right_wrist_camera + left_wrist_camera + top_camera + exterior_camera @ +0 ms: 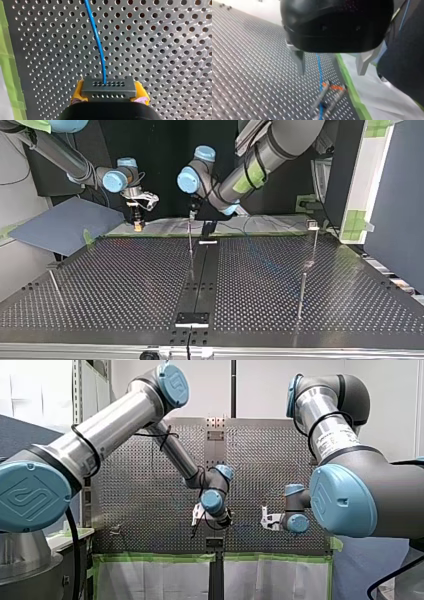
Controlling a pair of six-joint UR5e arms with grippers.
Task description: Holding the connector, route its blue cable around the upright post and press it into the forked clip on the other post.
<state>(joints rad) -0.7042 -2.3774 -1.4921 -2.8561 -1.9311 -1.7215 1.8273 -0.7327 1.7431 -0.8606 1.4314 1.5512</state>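
Observation:
In the right wrist view my right gripper (109, 93) is shut on a dark grey connector (109, 87), its yellow pads (77, 92) on either side. The blue cable (98, 45) leaves the connector and runs ahead over the perforated table. My left gripper (332, 72) hangs open above the table, and the blue cable (319, 67) lies below the gap between its metal fingers (300, 61). In the top view my right gripper (137, 221) hovers at the far edge, and my left gripper (191, 214) hangs just over a thin upright post (190, 240). A post topped with a clip (312, 225) stands to the right.
Another thin post (301, 295) stands nearer the camera in the top view, and a slanted one (55, 285) is at the left. A black rail (200, 275) runs down the table's middle. Green tape (350, 85) edges the table, with white sheeting beyond. A blue-grey board (60, 222) lies at the far left.

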